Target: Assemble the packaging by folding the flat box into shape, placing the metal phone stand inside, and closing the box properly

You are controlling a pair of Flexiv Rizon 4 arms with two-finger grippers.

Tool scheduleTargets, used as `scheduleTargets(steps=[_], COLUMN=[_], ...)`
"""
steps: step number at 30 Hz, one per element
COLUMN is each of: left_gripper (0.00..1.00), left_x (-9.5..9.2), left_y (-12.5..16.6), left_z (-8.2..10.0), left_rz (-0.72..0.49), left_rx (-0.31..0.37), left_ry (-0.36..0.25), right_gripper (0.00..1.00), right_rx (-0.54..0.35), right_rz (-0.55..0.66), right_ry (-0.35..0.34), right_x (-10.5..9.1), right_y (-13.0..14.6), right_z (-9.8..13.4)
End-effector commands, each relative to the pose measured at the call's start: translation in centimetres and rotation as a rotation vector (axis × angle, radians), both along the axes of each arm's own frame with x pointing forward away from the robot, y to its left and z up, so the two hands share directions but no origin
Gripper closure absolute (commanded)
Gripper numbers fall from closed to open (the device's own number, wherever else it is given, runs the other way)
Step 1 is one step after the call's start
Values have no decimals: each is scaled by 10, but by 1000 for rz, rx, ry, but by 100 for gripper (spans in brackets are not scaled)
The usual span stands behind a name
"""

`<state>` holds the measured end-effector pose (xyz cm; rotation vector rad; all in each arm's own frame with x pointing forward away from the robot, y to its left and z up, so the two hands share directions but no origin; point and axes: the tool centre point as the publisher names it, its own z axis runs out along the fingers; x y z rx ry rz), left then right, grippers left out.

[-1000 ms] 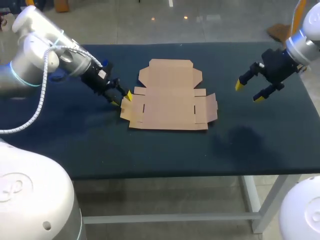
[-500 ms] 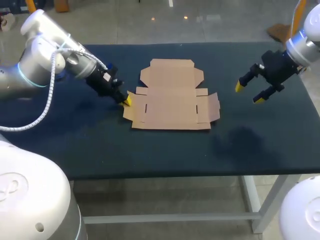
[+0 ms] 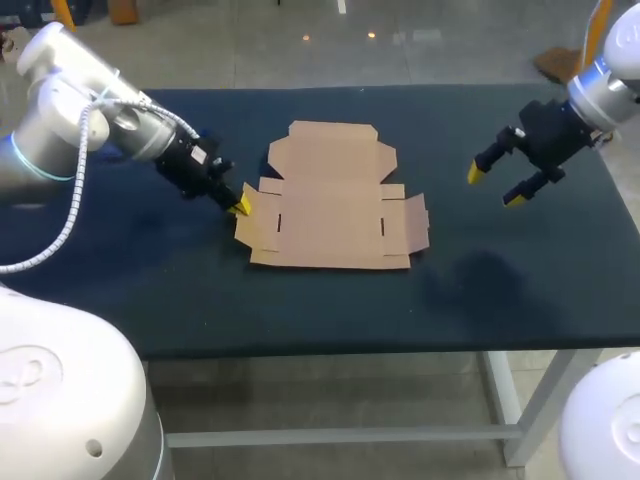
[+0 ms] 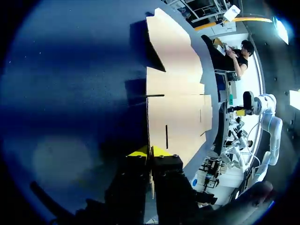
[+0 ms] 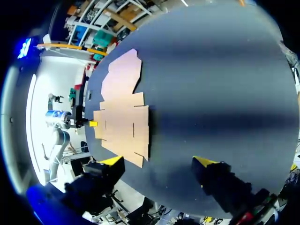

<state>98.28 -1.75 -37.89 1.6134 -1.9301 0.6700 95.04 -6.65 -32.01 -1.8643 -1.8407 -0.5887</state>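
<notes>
A flat, unfolded brown cardboard box (image 3: 330,205) lies in the middle of the dark blue table (image 3: 500,290). My left gripper (image 3: 241,205) is at its left edge, shut on the thin left flap, which is slightly raised. In the left wrist view the flap's edge runs between the closed yellow tips of the left gripper (image 4: 150,152), with the rest of the box (image 4: 176,93) stretching ahead. My right gripper (image 3: 493,186) hangs open above the table to the right of the box, holding nothing. From the right wrist view, the box (image 5: 123,110) lies ahead of the right gripper (image 5: 159,161). No phone stand is in view.
The table's front edge (image 3: 330,345) runs below the box, with bare cloth at the front and right. My left arm's cable (image 3: 75,215) loops over the left end of the table.
My left gripper closed on the box's left flap, and the box has shifted a little to the left with the flap lifting. The right arm has stayed put.
</notes>
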Motion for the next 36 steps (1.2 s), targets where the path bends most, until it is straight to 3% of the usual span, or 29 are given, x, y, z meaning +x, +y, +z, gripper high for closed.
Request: scheduleTargets(steps=[1, 17, 22, 23, 24, 25, 29, 36], left_gripper=[100, 100, 100, 63, 42, 3, 0, 0], left_x=[-17, -47, -55, -56, -56, -56, -48, -29], left_y=[10, 9, 7, 7, 7, 7, 8, 13], left_z=[9, -10, -7, -6, -5, -3, 3, 10], left_rz=[-3, 28, 19, 23, 24, 22, 29, 37], left_rx=[-14, -79, -86, -80, -81, -78, -57, -43], left_ry=[13, 89, 90, 81, 79, 73, 45, 52], right_gripper=[0, 0, 0, 0, 0, 0, 0, 0], right_rx=[7, 12, 13, 15, 17, 17, 19, 33], right_rz=[7, 8, 11, 12, 12, 13, 18, 7], right_ry=[13, 32, 36, 39, 41, 43, 53, 64], right_x=[4, 4, 3, 4, 4, 4, 8, 13], right_y=[0, 4, 4, 4, 4, 4, 5, 6], right_z=[0, 0, 1, 2, 2, 2, 2, 4])
